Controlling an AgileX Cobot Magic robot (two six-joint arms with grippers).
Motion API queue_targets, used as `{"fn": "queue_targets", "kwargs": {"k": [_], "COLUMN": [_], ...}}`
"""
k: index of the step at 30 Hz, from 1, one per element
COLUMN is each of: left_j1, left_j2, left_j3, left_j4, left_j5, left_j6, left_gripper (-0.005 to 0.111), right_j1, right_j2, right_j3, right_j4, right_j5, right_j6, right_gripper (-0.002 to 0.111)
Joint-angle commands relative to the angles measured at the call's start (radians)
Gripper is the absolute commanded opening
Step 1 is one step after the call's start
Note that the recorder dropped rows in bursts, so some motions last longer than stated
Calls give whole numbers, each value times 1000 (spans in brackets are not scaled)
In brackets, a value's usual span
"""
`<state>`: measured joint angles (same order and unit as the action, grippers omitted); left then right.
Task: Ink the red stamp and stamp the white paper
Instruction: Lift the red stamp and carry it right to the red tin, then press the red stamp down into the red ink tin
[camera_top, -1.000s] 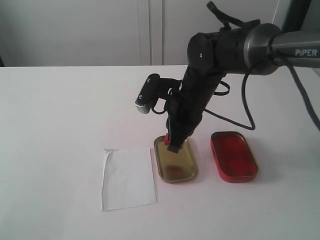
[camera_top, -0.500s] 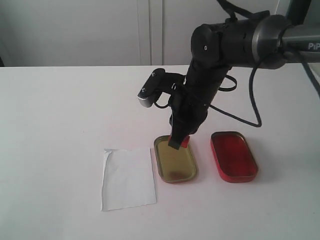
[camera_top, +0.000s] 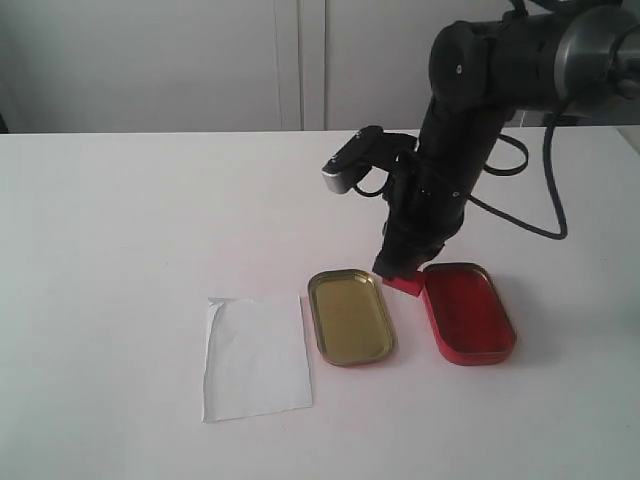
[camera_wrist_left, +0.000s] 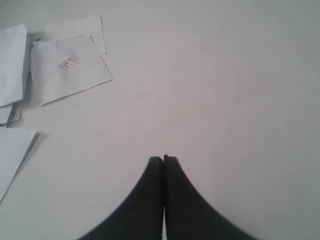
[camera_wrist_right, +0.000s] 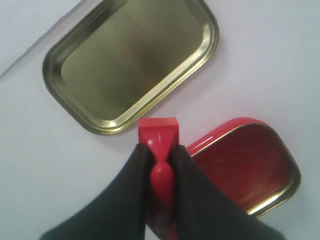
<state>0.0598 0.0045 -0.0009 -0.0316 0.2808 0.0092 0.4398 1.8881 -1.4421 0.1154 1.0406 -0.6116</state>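
Count, exterior view: one red stamp (camera_top: 406, 284), one white paper (camera_top: 256, 357), two tins, namely one gold tin (camera_top: 350, 316) and one red oval tin tray (camera_top: 468, 312), all on the white table (camera_top: 120, 220).

Left wrist view: at least four loose paper sheets (camera_wrist_left: 70, 70), one bearing a small red mark.

Right gripper (camera_top: 399, 270): fingers clamped on the stamp's narrow knob. The square base sticks out just past the fingertips. The stamp sits over the gap between the two tins, beside the red tray's rim; cannot tell whether it touches the table.

Left gripper (camera_wrist_left: 163, 160): jaws pressed together, nothing between them, above bare table.

The paper lies just left of the gold tin, well apart from the stamp.
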Motion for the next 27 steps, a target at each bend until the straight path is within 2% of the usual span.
{"fn": "queue_targets", "kwargs": {"k": [1,6,27], "left_j1": [-3,-3,-3], "left_j2": [-5,-5,-5], "left_j3": [1,1,1], "left_j4": [-5,-5,-5], "left_j5": [-4,-4,-4], "left_j6": [-9,-9,-9], "left_gripper": [0,0,0], "right_j1": [-34,-51,-114], "right_j2": [-14,-14,-14], "right_j3": [-2,-2,2], "right_j4": [-16,-78,-108], "right_j5": [11,11,15], "right_j6": [41,109,408], "right_gripper": [0,0,0]}}
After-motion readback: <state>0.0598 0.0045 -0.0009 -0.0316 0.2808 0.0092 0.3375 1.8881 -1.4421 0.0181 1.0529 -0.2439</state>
